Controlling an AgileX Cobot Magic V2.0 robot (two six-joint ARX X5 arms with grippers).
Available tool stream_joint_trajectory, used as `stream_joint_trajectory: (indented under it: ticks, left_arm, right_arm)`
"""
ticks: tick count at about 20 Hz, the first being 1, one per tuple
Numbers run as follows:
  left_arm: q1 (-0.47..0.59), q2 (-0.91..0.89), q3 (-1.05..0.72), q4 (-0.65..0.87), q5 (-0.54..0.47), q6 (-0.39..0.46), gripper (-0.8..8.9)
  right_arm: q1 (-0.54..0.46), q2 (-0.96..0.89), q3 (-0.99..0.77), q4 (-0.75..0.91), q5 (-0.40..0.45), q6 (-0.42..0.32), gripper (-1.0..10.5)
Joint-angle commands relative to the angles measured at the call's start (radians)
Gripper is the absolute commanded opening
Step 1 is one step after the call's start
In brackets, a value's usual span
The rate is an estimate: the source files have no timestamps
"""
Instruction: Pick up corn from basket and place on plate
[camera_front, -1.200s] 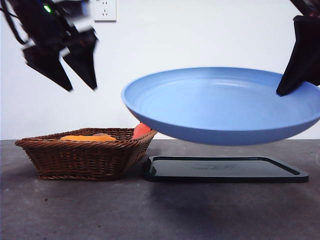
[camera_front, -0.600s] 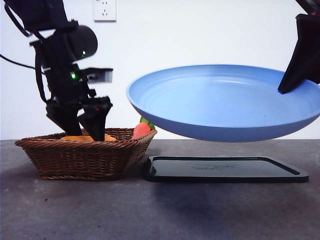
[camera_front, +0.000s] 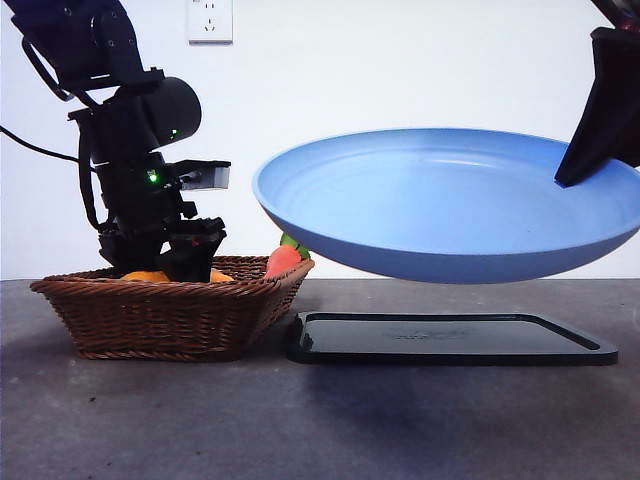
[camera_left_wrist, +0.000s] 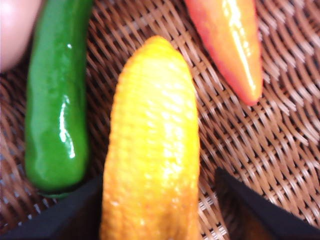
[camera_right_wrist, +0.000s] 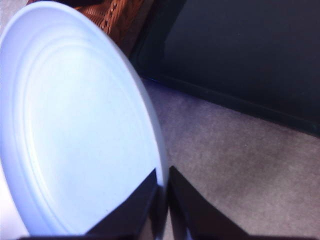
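Lowered left gripper (camera_left_wrist: 160, 210), corn (camera_left_wrist: 152, 150) between fingers (camera_left_wrist: 75, 212)

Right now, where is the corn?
The corn lies in the basket on the left of the front view, between a green pepper and a red-orange one, with the left gripper open on either side of it.

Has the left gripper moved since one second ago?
Yes. The left gripper has come down from high beside the wall socket into the basket, its open jaws either side of the corn.
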Motion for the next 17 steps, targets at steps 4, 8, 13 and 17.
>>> stream_joint_trajectory:
  ticks: [4,8,13,17]
  left_arm:
    - [-0.007,0.019,0.039,-0.004,0.001,-0.038,1.74]
    - [-0.003,-0.010,0.114,-0.070,0.006,-0.082,1.66]
    - [-0.006,-0.161,0.161,-0.084,0.177,-0.158,1.66]
    - [-0.016,-0.251,0.161,-0.089,0.484,-0.249,1.66]
  right_arm:
    - [0.002,0.005,0.007,0.030,-0.007,0.008,0.0]
    - [0.002,0.014,0.007,0.035,-0.003,0.022,0.0]
    - [-0.008,0.106,0.007,0.066,-0.003,0.064,0.0]
    - [-0.040,0.241,0.007,0.145,-0.014,0.099,0.0]
